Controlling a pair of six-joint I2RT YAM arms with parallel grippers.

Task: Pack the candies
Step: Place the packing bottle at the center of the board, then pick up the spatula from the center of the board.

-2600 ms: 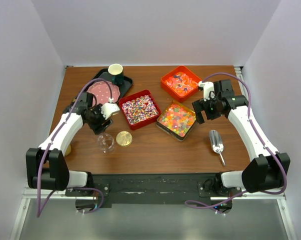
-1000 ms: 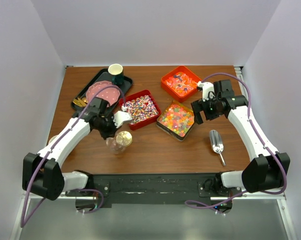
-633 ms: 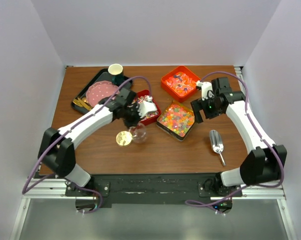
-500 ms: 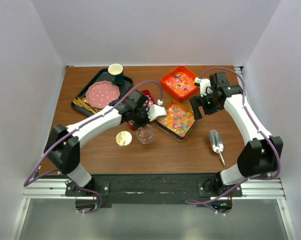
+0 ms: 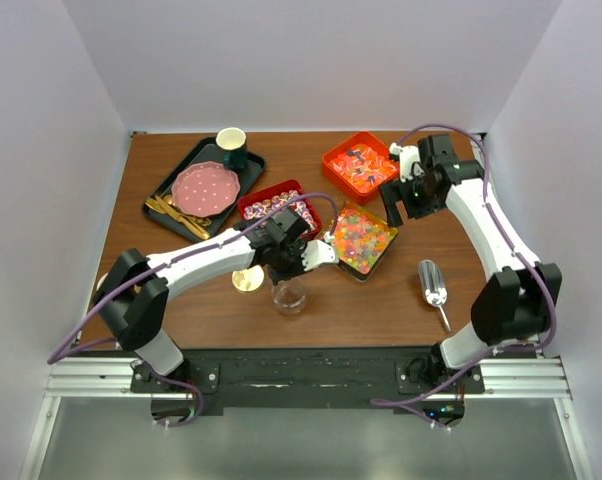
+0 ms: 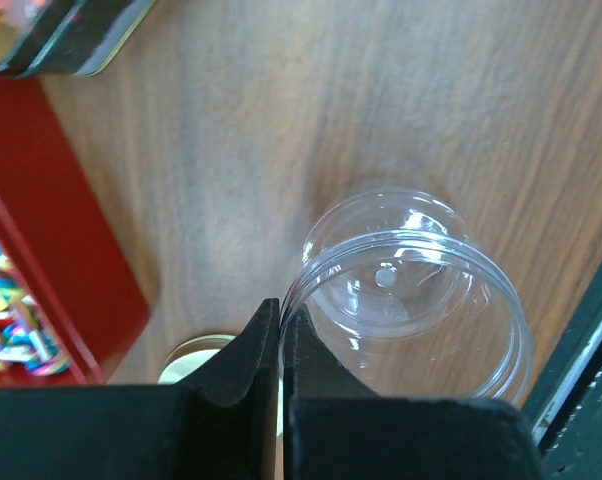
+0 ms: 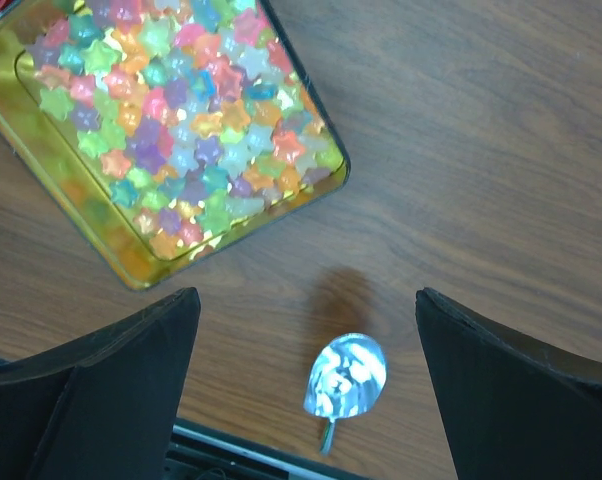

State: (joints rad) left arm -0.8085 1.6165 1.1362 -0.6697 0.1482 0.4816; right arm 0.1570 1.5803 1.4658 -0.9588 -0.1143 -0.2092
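Candies [image 5: 356, 240] unpacked, near our empty jar [image 6: 411, 290].
Left fingers [image 6: 246, 365] pinch its rim, likely for filling; right fingers [image 7: 121, 380] gape, well apart.

We see a wood-grain table [image 6: 431, 100], mostly matt with just a soft sheen. The jar [image 6: 411, 300] is clear, smooth plastic with a glossy rim. The candies [image 7: 181, 130] look glossy and translucent, sitting in a mirror-shiny gold metal tin [image 7: 121, 262]. The scoop [image 7: 346, 375] is polished metal. The red tray [image 6: 71, 260] is probably plastic, but it's blurry here. The left gripper [image 6: 280, 318] is matt black.
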